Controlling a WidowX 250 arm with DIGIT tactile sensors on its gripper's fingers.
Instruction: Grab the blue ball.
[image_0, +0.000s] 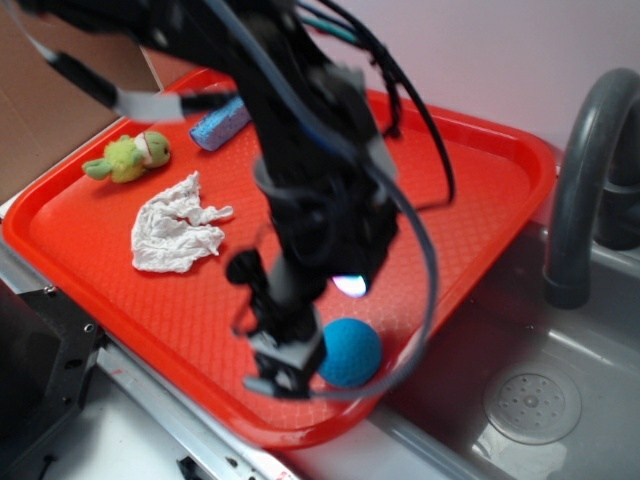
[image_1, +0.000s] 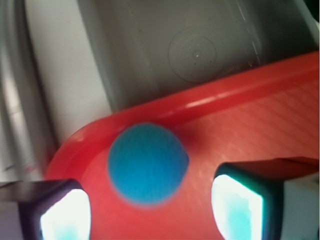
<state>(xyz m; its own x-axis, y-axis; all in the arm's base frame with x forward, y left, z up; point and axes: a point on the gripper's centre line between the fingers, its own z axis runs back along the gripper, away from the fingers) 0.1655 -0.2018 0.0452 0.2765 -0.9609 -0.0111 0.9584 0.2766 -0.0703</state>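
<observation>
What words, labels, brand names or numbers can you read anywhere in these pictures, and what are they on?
None: no readable text shows in either view.
The blue ball, the red tray, the crumpled white tissue, the green plush toy, the light-blue sponge and the sink carry no visible print.
The gripper and arm show no legible marking; they are blurred.

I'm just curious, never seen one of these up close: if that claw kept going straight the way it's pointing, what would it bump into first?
Most likely the blue ball, which sits between the open gripper's fingers and just ahead; behind it is the red tray's rim. Exact depth is unclear.
</observation>
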